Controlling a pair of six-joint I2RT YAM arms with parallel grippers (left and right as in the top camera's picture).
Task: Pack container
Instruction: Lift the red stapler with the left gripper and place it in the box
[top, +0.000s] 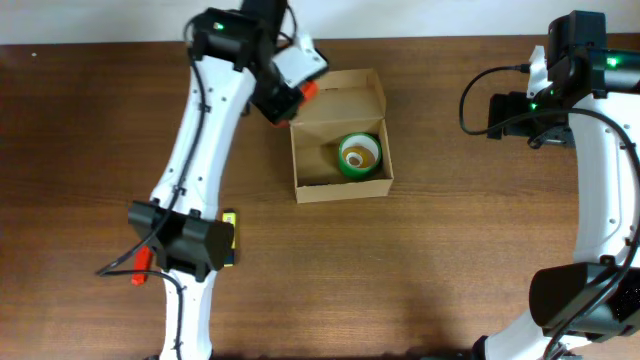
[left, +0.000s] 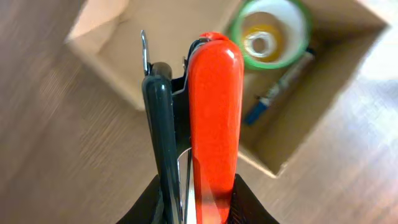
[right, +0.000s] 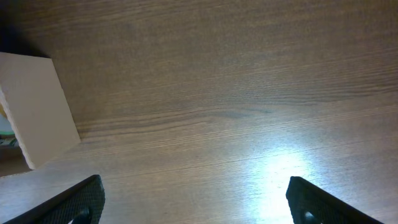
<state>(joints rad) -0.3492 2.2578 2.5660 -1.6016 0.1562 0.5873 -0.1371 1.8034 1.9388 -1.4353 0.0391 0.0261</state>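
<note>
Box (top: 340, 188) sat open, upper centre, with tape rolls (top: 359, 155) and pen (left: 273, 96) inside. Red tool (left: 214, 118) clamped in left claw (top: 296, 92) above corner; right claw (right: 196, 199) apart. Tool drop, closing looked undone.

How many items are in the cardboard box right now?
3: a green tape roll on the floor of the box, a smaller yellowish tape roll inside its ring, and a blue pen lying beside it. The red tool in the left gripper may hide more.

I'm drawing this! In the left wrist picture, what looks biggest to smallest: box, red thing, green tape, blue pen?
1. cardboard box
2. red tool, but it's right up against the camera, so its real size is unsure
3. green tape roll
4. blue pen, the thinnest
</note>
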